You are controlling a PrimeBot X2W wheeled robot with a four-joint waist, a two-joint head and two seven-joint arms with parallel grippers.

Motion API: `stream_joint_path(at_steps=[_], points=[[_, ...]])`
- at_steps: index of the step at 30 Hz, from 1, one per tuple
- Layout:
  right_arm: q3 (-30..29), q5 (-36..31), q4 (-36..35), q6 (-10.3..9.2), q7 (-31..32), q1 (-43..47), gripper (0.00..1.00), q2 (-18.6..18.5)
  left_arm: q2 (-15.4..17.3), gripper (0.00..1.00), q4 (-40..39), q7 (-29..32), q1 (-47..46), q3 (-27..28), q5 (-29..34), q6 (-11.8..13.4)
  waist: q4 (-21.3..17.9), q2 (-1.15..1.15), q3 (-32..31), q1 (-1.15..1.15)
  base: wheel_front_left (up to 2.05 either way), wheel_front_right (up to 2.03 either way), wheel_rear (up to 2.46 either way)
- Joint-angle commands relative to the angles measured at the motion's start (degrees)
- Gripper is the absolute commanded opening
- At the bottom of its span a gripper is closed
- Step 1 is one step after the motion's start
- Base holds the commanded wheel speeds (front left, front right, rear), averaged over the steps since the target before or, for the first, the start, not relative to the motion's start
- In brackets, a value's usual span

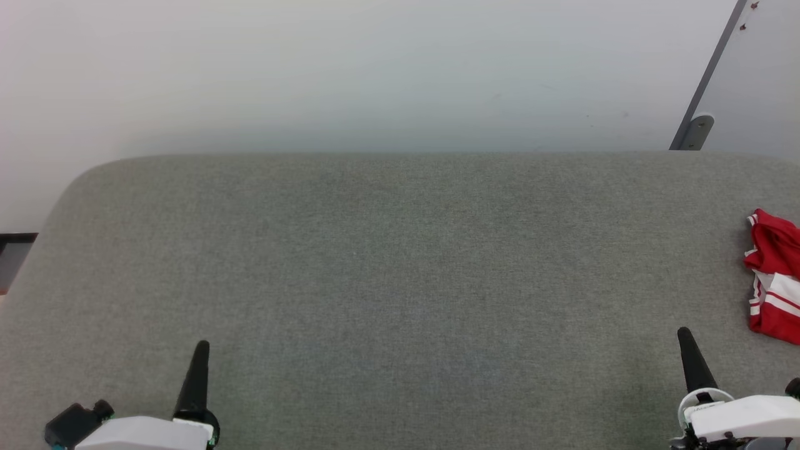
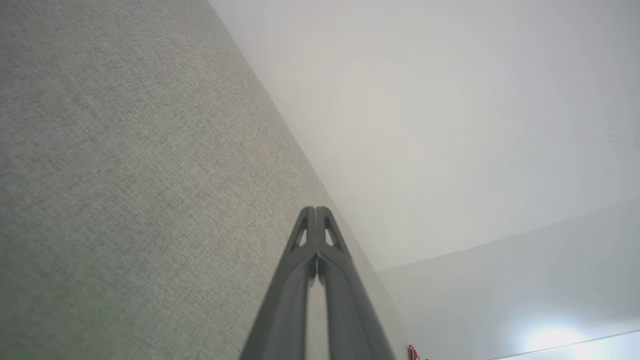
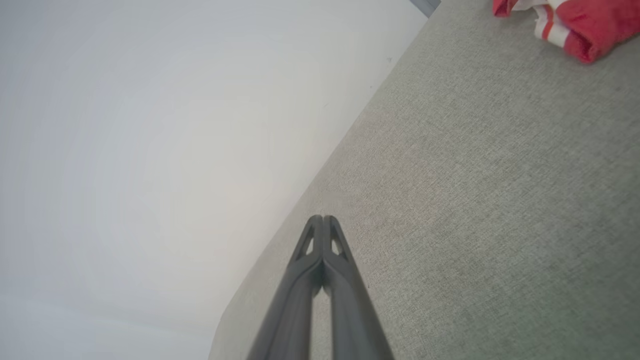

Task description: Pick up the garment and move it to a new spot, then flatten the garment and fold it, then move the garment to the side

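Your garment (image 1: 774, 278) lies bunched at the far right edge of the grey padded counter (image 1: 400, 262), just beyond and outboard of the right hand (image 1: 685, 334), well apart from the left hand (image 1: 201, 347); both hands are pinched together, empty.

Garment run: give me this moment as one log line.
garment: bunched, far right, untouched | left claw: shut, empty | right claw: shut, empty | pickup: not begun
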Motion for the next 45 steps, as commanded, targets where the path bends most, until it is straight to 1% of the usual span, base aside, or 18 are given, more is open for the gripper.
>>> stream_joint_path(at_steps=[1,12,45], points=[[-0.2,2.3,-0.8,-0.05,0.5,-1.2,0.00,0.1,0.0,0.00,-0.3,0.5,-1.3,0.4,-1.7,0.1,0.0,0.00,0.0,0.00,0.00,0.00,0.00],[-0.6,8.9,-1.0,-0.05,2.1,-1.7,0.00,0.4,-1.1,0.00,-0.1,2.1,-2.2,0.7,-6.6,0.1,0.3,0.00,0.1,0.00,0.00,0.00,0.00],[-1.3,24.6,-1.7,-0.08,6.1,-2.5,0.00,1.1,-3.8,0.00,0.5,6.1,-4.5,1.5,-18.9,0.1,1.0,0.00,0.4,0.00,0.00,0.00,0.00]])
